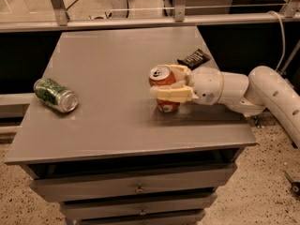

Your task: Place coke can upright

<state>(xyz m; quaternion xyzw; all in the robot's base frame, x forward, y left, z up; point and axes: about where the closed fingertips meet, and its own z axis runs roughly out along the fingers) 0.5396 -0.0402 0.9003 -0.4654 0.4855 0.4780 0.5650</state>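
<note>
Drawers (136,189): stacked under the grey table (117,125), fronts shut, small knobs seen at centre.

Green can (55,95): laid on its side near the table's left edge, silver end turned toward the front right.

Coke can (167,105): standing upright right of the table's centre, silver top with tab shown.

Gripper (161,81): brought in from the right on a white arm (262,90), fingers (171,94) opening at the coke can's sides.

Dark wrapper (194,58): laid flat behind the gripper, near the far right corner.

Metal rail (140,22): set across beyond the table's far edge.
</note>
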